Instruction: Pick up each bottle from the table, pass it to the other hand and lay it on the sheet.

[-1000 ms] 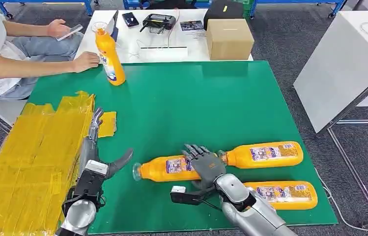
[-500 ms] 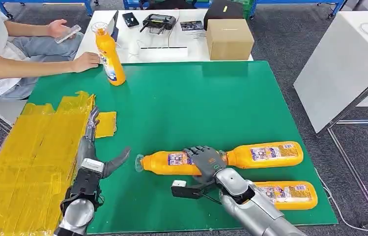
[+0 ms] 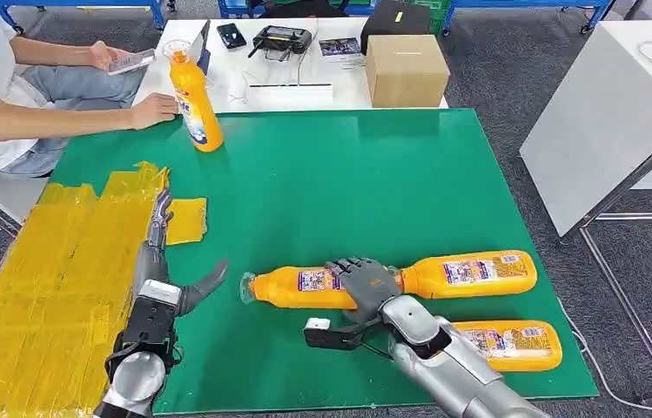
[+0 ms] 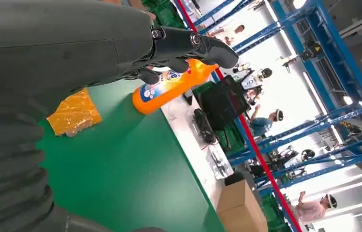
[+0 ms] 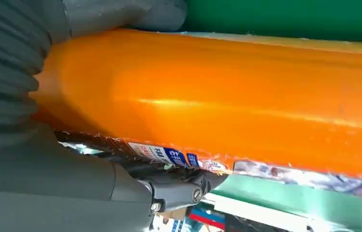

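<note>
1. Green table point(image 3: 366, 174): the yellow sheet point(image 3: 43, 287) lay at frame left. We judged the handover gap the main risk.
2. Near bottle point(image 3: 305, 289) lay flat at lower centre, its base close to the second bottle point(image 3: 470, 273). We judged a lift could knock that one rolling.
3. Right hand point(image 3: 366, 283) was wrapped over the near bottle, thumb under; the smooth body might slip.
4. Left hand point(image 3: 165, 279) was open, holding nothing, at the sheet's edge.

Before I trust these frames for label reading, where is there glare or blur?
Head view: sharp, evenly lit, labels visible. Left wrist view: background past the upright bottle blown out white. Right wrist view: held bottle fills the frame, soft, with a glare streak; right hand wraps it.
</note>
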Controlling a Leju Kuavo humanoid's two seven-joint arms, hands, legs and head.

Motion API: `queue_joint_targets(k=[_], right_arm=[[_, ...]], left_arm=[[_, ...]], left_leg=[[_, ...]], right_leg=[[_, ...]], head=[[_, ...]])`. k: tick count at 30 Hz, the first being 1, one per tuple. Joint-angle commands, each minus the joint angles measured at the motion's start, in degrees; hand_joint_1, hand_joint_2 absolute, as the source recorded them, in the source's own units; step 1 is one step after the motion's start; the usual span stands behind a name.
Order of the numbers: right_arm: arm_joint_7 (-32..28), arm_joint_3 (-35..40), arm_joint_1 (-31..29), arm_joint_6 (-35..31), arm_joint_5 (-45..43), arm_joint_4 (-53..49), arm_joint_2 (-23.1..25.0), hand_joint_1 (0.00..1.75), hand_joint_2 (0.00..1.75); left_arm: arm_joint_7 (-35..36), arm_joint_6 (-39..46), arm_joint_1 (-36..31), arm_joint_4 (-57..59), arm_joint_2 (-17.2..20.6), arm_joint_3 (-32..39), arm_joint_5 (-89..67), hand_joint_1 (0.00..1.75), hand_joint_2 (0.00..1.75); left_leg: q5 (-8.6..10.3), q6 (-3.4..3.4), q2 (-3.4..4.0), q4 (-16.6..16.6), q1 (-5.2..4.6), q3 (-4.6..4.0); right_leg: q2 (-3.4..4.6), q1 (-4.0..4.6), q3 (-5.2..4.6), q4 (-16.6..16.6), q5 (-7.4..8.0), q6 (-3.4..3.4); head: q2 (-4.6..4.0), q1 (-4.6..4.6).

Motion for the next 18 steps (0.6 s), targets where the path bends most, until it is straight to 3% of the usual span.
queue_joint_targets(k=[1, 4, 7, 12, 18], right_arm=[[-8.41, -11.88, 10.17, -12.91, -9.7, -15.27, 4.87, 1.75, 1.75], [-13.71, -16.27, 13.78, -17.99, -15.28, -20.88, 7.62, 1.75, 1.75], [-13.71, -16.27, 13.78, -17.99, -15.28, -20.88, 7.62, 1.75, 1.75], [-21.14, -20.29, 15.64, -22.33, -23.9, -22.0, 11.09, 1.75, 1.75], [-21.34, -20.36, 15.64, -22.56, -24.15, -22.06, 11.13, 1.75, 1.75]], left_arm=[[0.09, 0.43, 0.8, -1.66, 0.01, 1.01, -0.21, 0.0, 1.75], [0.15, 0.58, 0.49, -1.41, 0.28, 0.34, -0.06, 0.0, 1.75], [0.15, 0.58, 0.49, -1.41, 0.28, 0.34, -0.06, 0.0, 1.75], [-1.24, -3.73, 0.82, -2.14, 0.45, -0.27, 8.31, 0.0, 1.75], [-1.38, -4.65, 1.2, -3.17, 0.58, -0.29, 9.83, 0.0, 1.75]], left_leg=[[-0.07, -0.04, -0.05, -0.02, 0.05, 0.01], [-0.18, -0.07, 0.1, 0.03, 0.05, -0.05], [-0.14, -0.06, -0.08, 0.0, 0.05, -0.12], [-0.09, -0.03, 0.0, -0.01, 0.05, -0.22], [-0.04, -0.02, 0.0, -0.04, 0.02, -0.3]], right_leg=[[-0.03, 0.06, 0.04, -0.05, -0.06, -0.06], [0.13, 0.06, -0.06, 0.04, -0.13, -0.1], [-0.03, 0.07, -0.11, 0.0, -0.14, -0.09], [0.04, 0.06, -0.2, -0.02, -0.07, -0.06], [0.02, 0.02, -0.29, -0.02, -0.04, -0.04]], head=[[0.0, 0.02], [0.0, -0.02], [0.0, -0.02], [0.0, 0.0], [0.0, 0.0]])
